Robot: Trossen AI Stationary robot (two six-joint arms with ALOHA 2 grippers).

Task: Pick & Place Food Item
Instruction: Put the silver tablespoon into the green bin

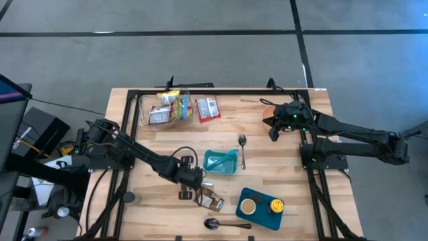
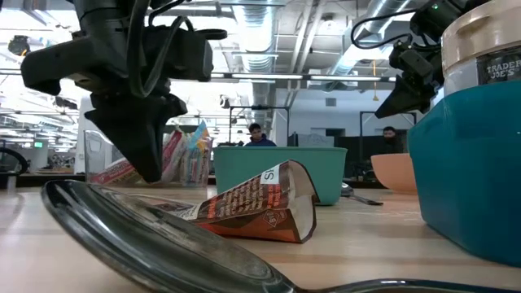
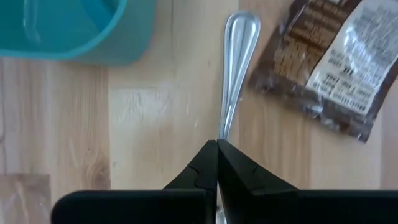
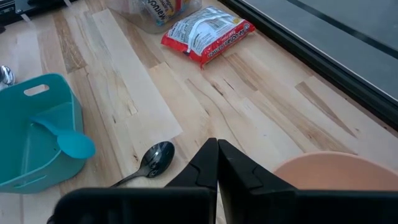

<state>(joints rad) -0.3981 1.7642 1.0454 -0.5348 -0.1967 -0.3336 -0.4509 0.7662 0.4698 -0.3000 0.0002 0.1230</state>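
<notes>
While the brown snack packet [image 1: 211,199] lies crumpled on the bench [image 1: 281,150], near its front edge and just beside the left gripper [image 1: 186,194], we see that gripper's jaws clenched on nothing, tips pointing down at the wood. In the left wrist view the packet [image 3: 329,62] sits beside a metal spoon handle [image 3: 236,59] that runs up to the closed fingertips. Just behind the packet stands the teal container [image 1: 221,163], with a teal scoop [image 4: 68,140] lying inside it. To its right a metal spoon [image 1: 242,148] rests on the boards. In front of it a teal tray [image 1: 259,208] carries a cup [image 1: 248,207] and a yellow-lidded jar [image 1: 276,205], and a second spoon [image 1: 221,223] lies at the bench's front edge. Farther back, a clear bin [image 1: 167,107] holds more snack packs, and a red-and-white packet [image 1: 207,108] lies just beside it. At the far right we find the right gripper [image 1: 273,134], jaws clenched and empty, hanging near an orange bowl [image 4: 336,180].
</notes>
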